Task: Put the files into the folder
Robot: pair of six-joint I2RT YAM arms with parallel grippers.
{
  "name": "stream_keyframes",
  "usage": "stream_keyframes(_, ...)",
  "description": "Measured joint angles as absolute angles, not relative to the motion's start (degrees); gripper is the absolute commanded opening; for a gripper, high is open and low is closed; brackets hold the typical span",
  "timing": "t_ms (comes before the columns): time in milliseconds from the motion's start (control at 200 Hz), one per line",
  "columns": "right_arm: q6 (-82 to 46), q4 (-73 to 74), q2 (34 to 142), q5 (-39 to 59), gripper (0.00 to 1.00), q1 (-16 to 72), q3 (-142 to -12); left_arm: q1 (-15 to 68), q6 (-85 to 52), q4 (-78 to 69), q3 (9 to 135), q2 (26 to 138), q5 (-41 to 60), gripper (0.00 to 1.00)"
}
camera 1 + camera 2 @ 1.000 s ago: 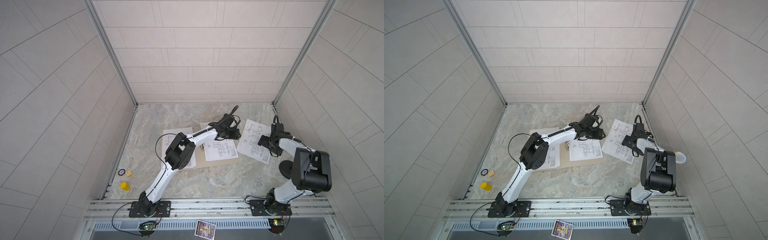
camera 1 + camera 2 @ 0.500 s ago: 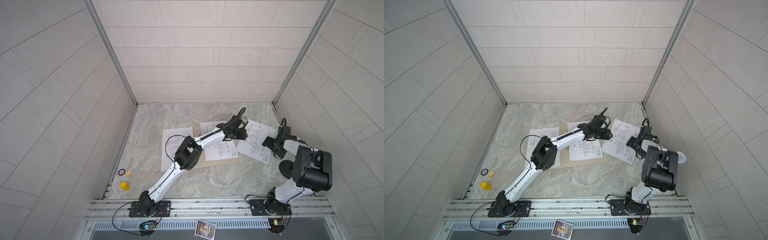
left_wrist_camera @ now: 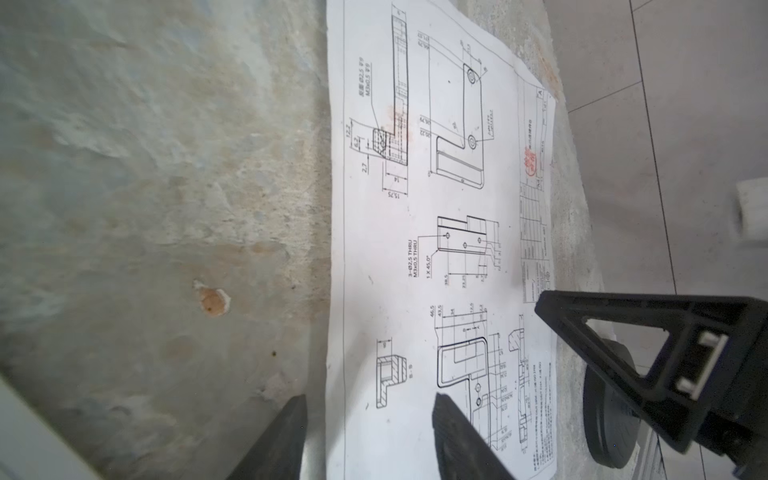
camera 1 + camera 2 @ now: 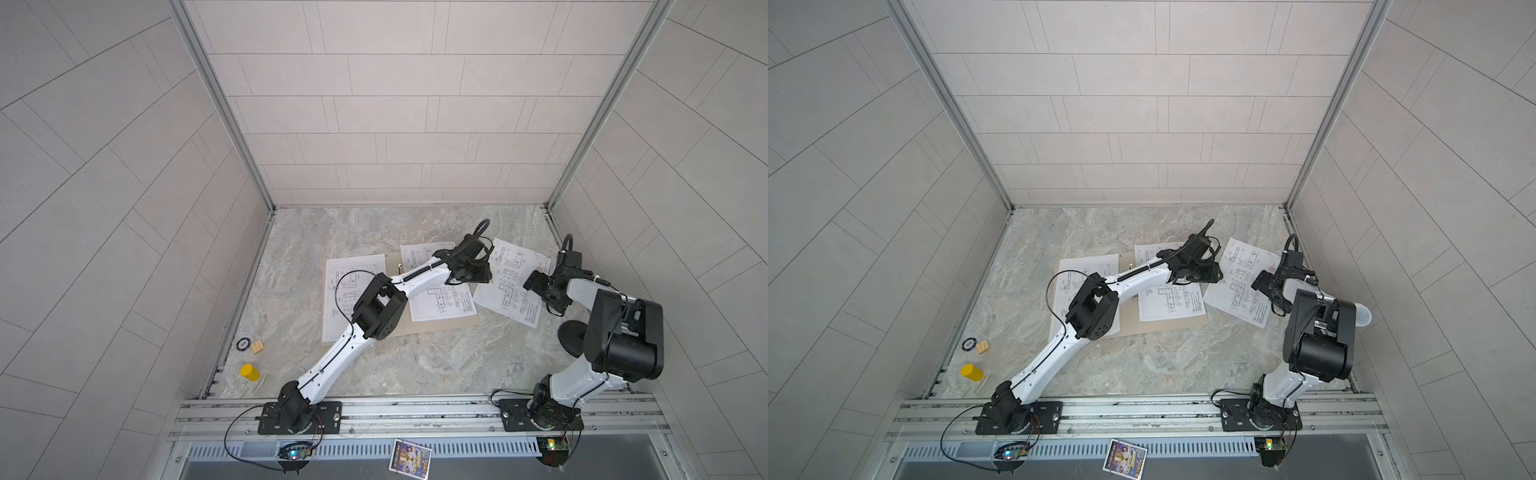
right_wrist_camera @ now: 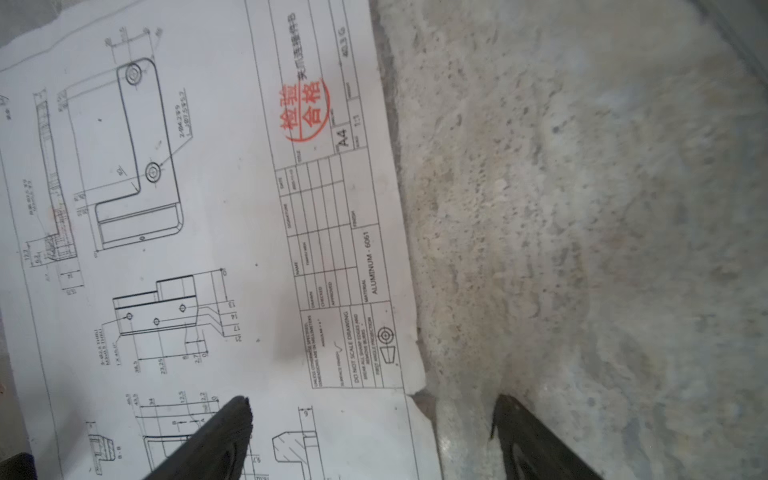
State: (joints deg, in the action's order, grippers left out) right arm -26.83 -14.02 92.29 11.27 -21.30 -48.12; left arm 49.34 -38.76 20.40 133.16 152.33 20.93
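The files [image 4: 1241,291]: three printed sheets, all lying flat. The middle sheet [image 4: 440,301] lies on the open folder [image 4: 453,323]. The left sheet [image 4: 336,316] overlaps the folder's left part; how far, I cannot tell, as my arm covers it. The right sheet [image 4: 509,291] lies off the folder, tilted, just beside its right edge on the bare desk [image 4: 415,365].

My left hand [image 3: 370,399] hangs low over that sheet's folder-side edge. Its fingers are moderately apart, one over paper and one over desk, gripping nothing. My right hand [image 5: 372,400] is at the opposite edge, fingers wide, straddling the border likewise, empty. A yellow cylinder [image 4: 249,372] stands well apart, by the left wall.
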Motion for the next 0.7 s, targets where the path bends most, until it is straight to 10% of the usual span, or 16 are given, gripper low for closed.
stream_keyframes(700, -26.81, -13.26, 92.95, 14.44, 0.92, -21.78, -48.75, 49.63, -45.06, 14.61, 130.85, 152.16, 26.81, 0.23)
